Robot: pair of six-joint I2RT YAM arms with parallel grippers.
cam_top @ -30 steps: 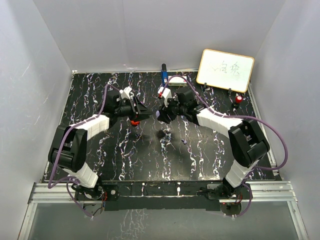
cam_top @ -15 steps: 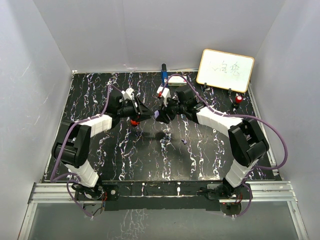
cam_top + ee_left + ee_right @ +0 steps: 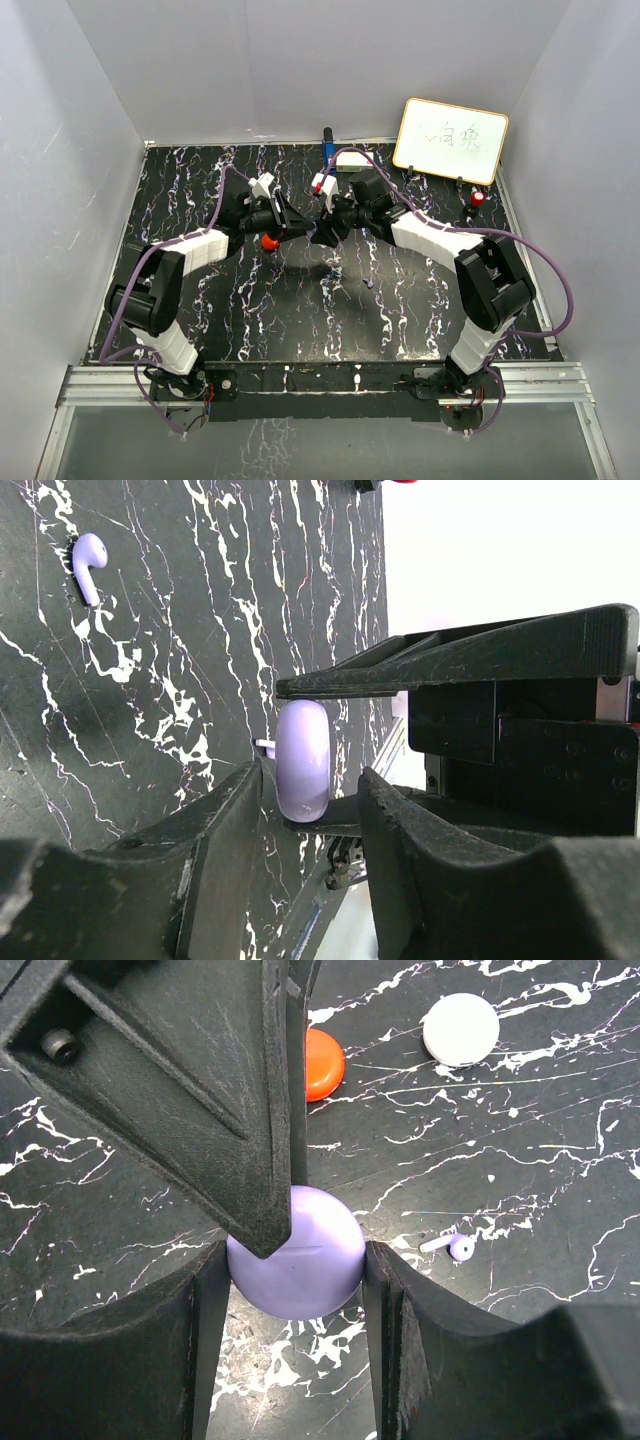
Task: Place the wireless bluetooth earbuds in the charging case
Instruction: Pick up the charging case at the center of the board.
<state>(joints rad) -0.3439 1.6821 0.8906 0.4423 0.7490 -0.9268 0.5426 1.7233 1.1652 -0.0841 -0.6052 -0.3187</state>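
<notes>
White panel walls [image 3: 100,150] close the black, white-veined counter [image 3: 180,190] on the left, far and right sides, and an aluminium rail [image 3: 330,385] runs along its near edge. The widest open marble lies at far left and across the near half, between the two arm bases.

The left end effector [image 3: 288,222] reaches in to the middle, with a red puck [image 3: 268,240] on the counter just near of it. Its fingers stand parted wider than the charging case [image 3: 295,1255], one on either side, gripping nothing. The right end effector [image 3: 325,230] meets it tip to tip and is closed on the case, both pads touching its sides.

The case is a smooth, rounded lilac pebble, its lid closed along a fine seam.

Both earbuds lie loose on the counter, outside the case. A small earbud [image 3: 455,1247] with a pale stem sits just beside the case. A lilac earbud [image 3: 88,565] lies well apart, right and near of the end effectors. A white puck [image 3: 460,1028] lies by the red one.

At the far edge stands a blue marker [image 3: 327,145]. Far right, a whiteboard [image 3: 450,140] carries a faint scribble too small to read, with a red-capped object [image 3: 478,198] near it.
</notes>
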